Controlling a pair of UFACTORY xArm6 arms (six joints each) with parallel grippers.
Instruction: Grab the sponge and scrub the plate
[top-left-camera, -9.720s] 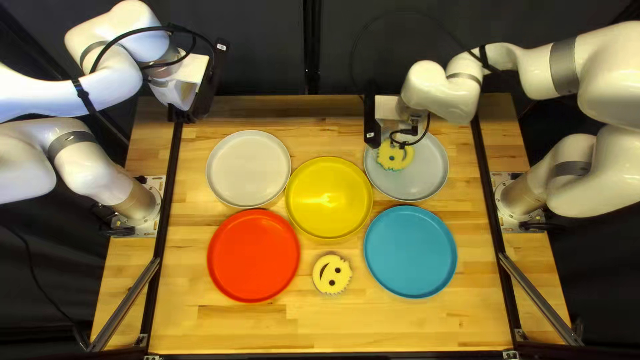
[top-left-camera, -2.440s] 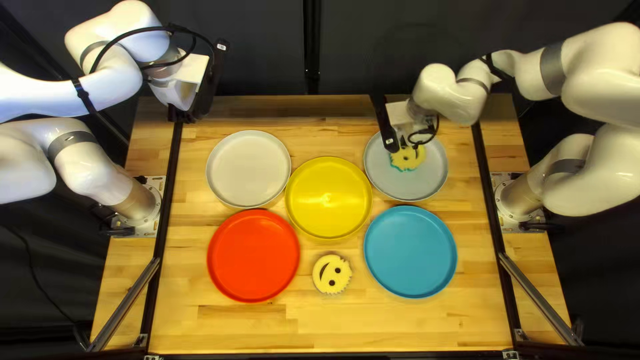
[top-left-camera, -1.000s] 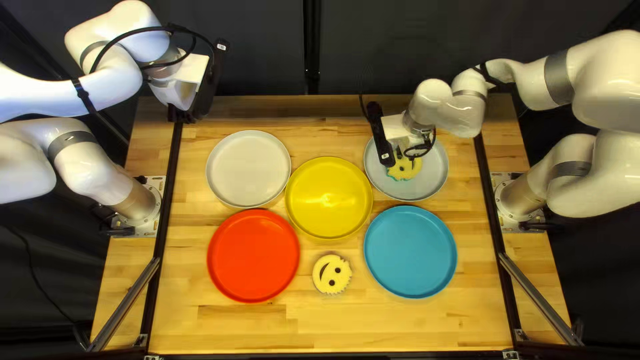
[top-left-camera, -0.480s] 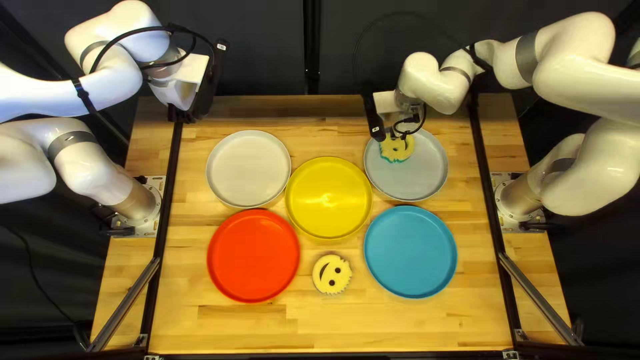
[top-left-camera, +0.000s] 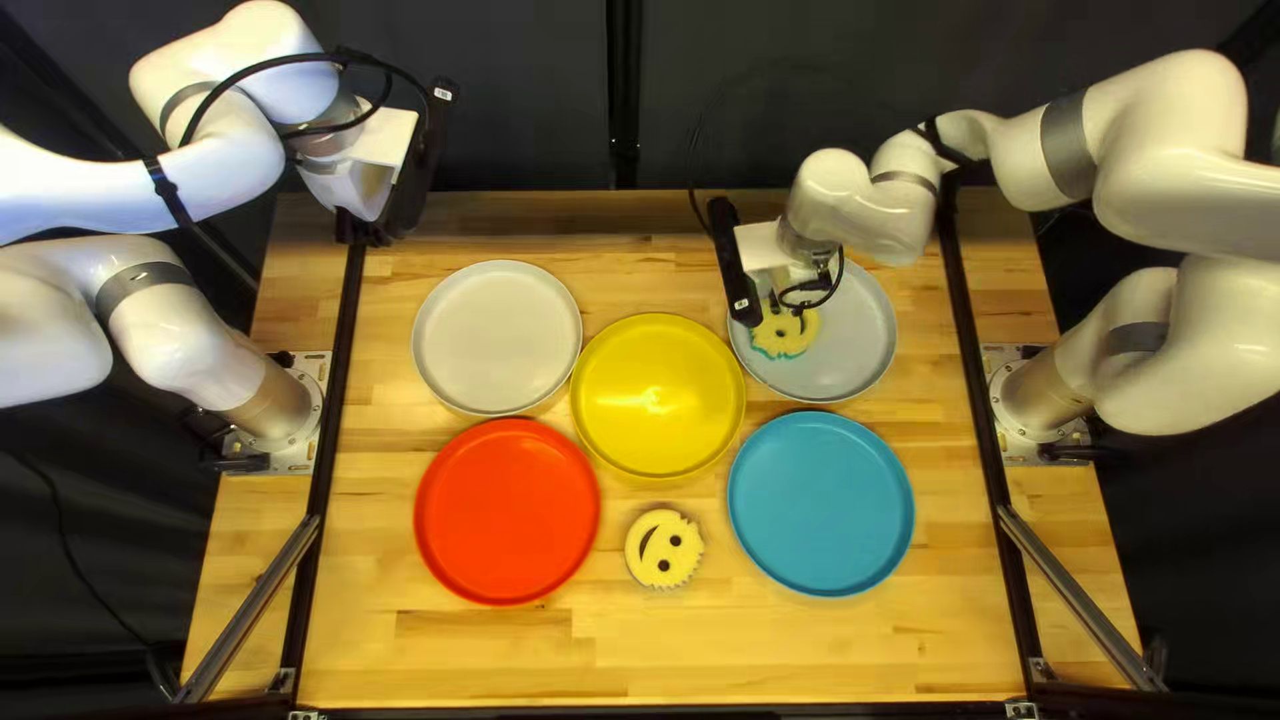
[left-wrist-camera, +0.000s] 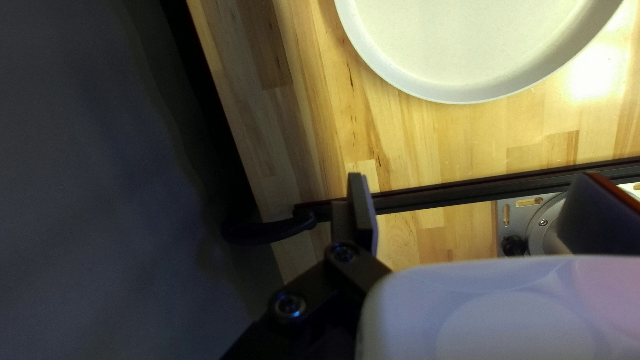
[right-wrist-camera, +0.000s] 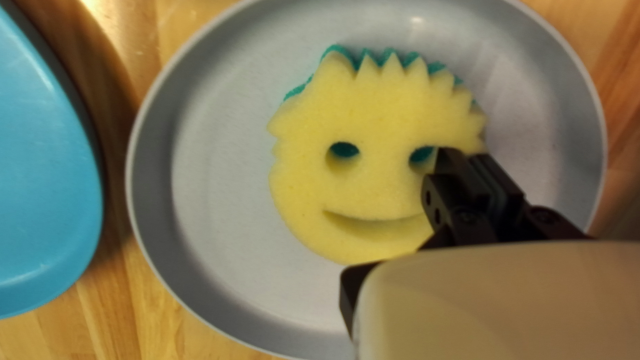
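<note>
And there's glossy, smooth plastic on the yellow plate (top-left-camera: 658, 430), a softer sheen on the gray plate (right-wrist-camera: 220, 173), porous foam on the sponge (right-wrist-camera: 380, 113) (properly matt, that one!), and smooth, grained wood across the tabletop (top-left-camera: 534, 656)!

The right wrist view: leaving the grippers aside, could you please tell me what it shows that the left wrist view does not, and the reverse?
Only right wrist view: the grey plate, the smiling yellow sponge within its rim, and part of the blue plate.

Only left wrist view: part of the off-white plate, the black rail and a metal mounting plate.

Both: the wooden table.
</note>
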